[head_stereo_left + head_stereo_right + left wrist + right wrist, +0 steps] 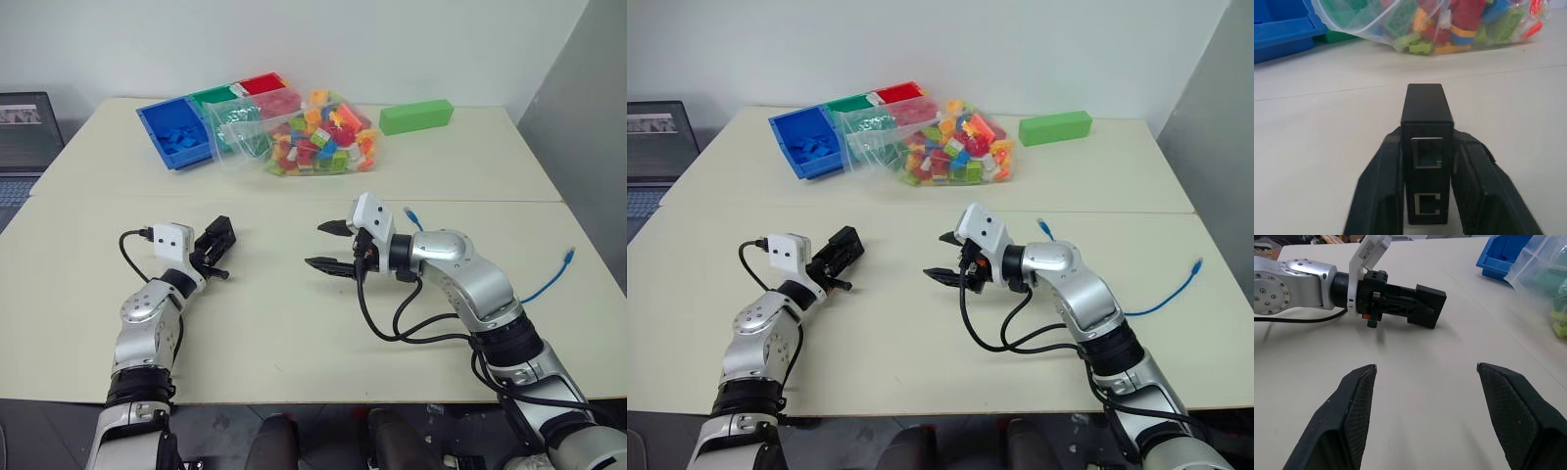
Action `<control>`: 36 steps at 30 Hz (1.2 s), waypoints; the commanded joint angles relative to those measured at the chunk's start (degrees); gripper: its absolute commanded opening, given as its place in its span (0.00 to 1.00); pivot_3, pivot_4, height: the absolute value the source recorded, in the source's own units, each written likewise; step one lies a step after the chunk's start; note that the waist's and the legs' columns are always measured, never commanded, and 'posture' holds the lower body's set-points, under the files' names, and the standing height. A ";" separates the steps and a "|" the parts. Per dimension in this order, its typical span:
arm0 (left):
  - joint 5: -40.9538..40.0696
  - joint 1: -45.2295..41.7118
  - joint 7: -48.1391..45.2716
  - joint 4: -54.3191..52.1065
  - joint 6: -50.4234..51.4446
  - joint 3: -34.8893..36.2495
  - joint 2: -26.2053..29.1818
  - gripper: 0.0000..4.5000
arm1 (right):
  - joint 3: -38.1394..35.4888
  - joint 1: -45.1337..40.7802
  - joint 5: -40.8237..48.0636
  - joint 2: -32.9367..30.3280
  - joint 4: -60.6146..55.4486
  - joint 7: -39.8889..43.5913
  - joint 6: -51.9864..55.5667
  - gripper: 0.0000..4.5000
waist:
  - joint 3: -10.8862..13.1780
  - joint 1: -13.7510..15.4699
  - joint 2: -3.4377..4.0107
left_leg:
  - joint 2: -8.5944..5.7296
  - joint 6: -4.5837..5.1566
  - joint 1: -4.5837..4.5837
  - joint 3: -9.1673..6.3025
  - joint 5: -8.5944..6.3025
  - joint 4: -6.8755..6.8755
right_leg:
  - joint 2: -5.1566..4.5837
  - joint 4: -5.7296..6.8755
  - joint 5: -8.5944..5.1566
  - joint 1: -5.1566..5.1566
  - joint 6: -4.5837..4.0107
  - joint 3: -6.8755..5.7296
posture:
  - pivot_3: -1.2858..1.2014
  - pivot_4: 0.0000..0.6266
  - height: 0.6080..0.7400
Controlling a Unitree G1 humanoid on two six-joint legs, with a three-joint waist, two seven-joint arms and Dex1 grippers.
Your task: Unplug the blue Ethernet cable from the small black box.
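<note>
My left gripper (214, 247) is shut on the small black box (1427, 105), which pokes out forward between its fingers just above the table. The two ports on the box's near face hold nothing. My right gripper (323, 245) stands open and empty in the middle of the table, pointing left at the box (1425, 306) across a gap. The blue Ethernet cable (547, 282) lies on the table at the right, partly behind my right arm. One of its plug ends (412, 212) rests just beyond the right wrist, and the other (568, 257) lies near the right edge.
At the back stand a blue tray (157, 122) with green and red trays beside it. A clear bag of coloured bricks (313, 132) lies next to them, with a long green block (416, 116) further right. A laptop (24, 127) sits at the far left.
</note>
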 commanded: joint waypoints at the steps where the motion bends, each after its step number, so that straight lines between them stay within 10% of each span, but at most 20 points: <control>1: 0.22 -0.40 -0.46 0.67 -1.85 0.43 0.16 0.50 | -0.12 0.10 -0.61 -0.17 -1.80 -0.10 0.14 0.77 | 0.00 0.01 0.00 | 0.00 0.00 0.00 0.00 0.00 0.00 | 0.00 0.00 0.00 0.00 0.00 0.01 | 0.52 0.24 1.00; 11: -1.44 3.25 -0.44 -3.61 -0.08 1.30 -0.04 0.98 | 0.32 0.63 -0.74 -0.54 -2.79 -0.13 0.74 0.77 | 0.00 -0.03 0.00 | 0.01 0.00 0.01 -0.01 0.00 0.00 | 0.00 0.00 0.00 0.00 0.00 -0.01 | 0.52 0.24 1.00; 25: -5.25 22.40 -1.27 -37.86 25.31 4.11 11.98 0.99 | -4.15 7.20 2.18 -8.84 -9.57 3.50 2.25 0.77 | 0.00 -0.18 0.00 | 0.06 0.00 0.01 -0.13 0.00 -0.04 | -0.03 -0.02 -0.01 0.02 0.00 0.02 | 0.52 0.24 1.00; 36: -13.43 24.11 -13.66 -42.28 32.15 12.55 25.16 0.99 | -14.54 7.33 9.08 -21.23 -5.34 13.78 2.47 0.77 | 0.00 -0.12 -0.01 | 0.04 0.01 0.13 0.03 -0.01 -0.07 | 0.02 -0.06 -0.04 0.08 0.01 0.04 | 0.52 0.24 1.00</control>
